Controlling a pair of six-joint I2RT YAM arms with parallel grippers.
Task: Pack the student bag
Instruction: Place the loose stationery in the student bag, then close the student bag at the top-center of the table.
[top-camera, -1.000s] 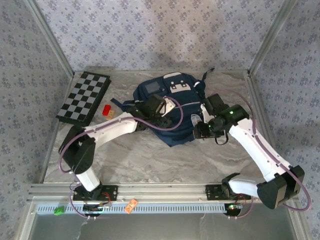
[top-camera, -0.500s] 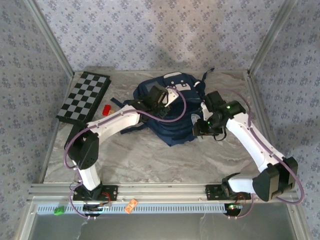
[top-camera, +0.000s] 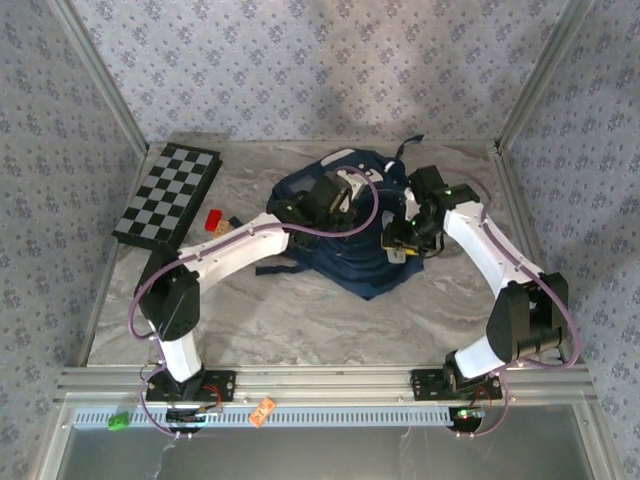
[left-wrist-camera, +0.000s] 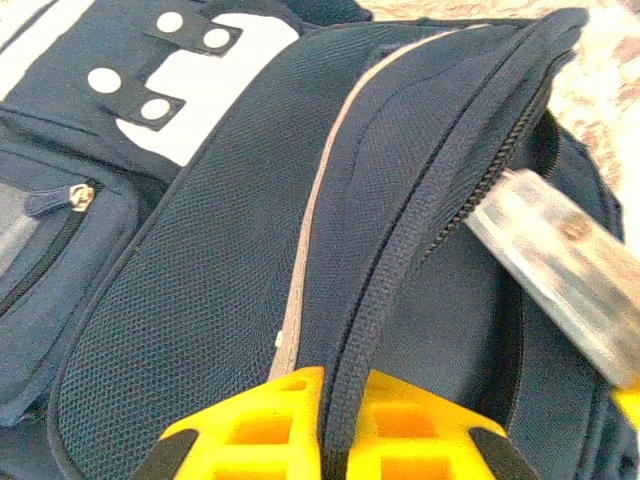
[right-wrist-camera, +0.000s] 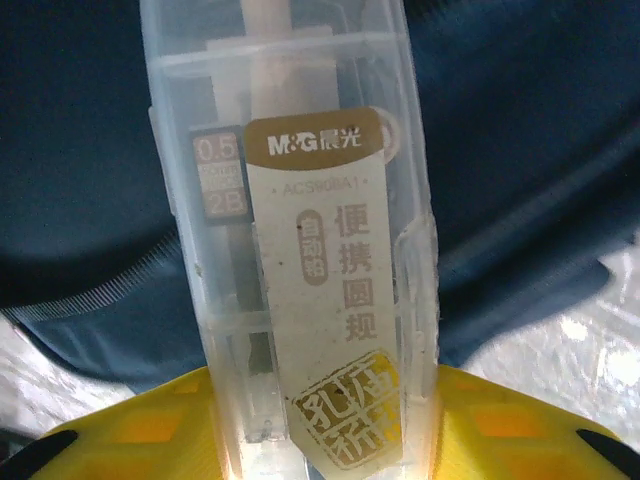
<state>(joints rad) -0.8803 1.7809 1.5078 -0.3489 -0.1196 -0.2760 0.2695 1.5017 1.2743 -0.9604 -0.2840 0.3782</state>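
Left claw (left-wrist-camera: 322, 430) is pinched shut on the zip lip of the bag (left-wrist-camera: 200, 280), which runs straight ahead from its fingers. The cloth looks soft and limp, so it would likely sag unless lifted by that stiffer seam. Right claw (right-wrist-camera: 320, 420) clamps a clear case (right-wrist-camera: 300, 200), probably light, hard and slick, jutting forward with navy fabric just beyond.

Laboratory test cell, not a lived-in room. My left arm (top-camera: 228, 250) and right arm (top-camera: 492, 252) are bolted to an aluminium rail (top-camera: 330, 381) at the near edge of a marble-patterned table (top-camera: 300, 310). Metal corner posts (top-camera: 103, 80) and flat floral wallpaper panels (top-camera: 300, 70) enclose it.
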